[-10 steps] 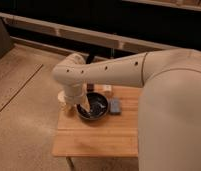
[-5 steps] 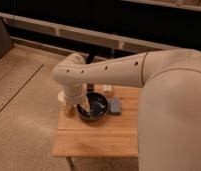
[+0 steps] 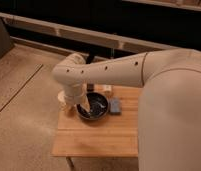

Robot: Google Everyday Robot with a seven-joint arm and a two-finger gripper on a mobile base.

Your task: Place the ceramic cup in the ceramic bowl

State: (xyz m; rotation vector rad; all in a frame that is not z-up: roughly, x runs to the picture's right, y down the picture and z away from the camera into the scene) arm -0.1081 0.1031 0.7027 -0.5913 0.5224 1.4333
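The ceramic bowl [image 3: 98, 107] is glossy black and sits on the back half of the small wooden table [image 3: 99, 137]. The cream ceramic cup [image 3: 63, 97] is at the table's back left corner, just left of the bowl and partly hidden behind my wrist. My arm reaches in from the right and bends down over the table. My gripper [image 3: 80, 106] hangs at the bowl's left rim, right next to the cup. I cannot tell whether it is touching or holding the cup.
A blue-grey rectangular block [image 3: 115, 105] lies just right of the bowl. A small white boxy item [image 3: 107, 90] stands behind the bowl at the table's back edge. Speckled floor lies to the left, and a dark wall with rails runs behind.
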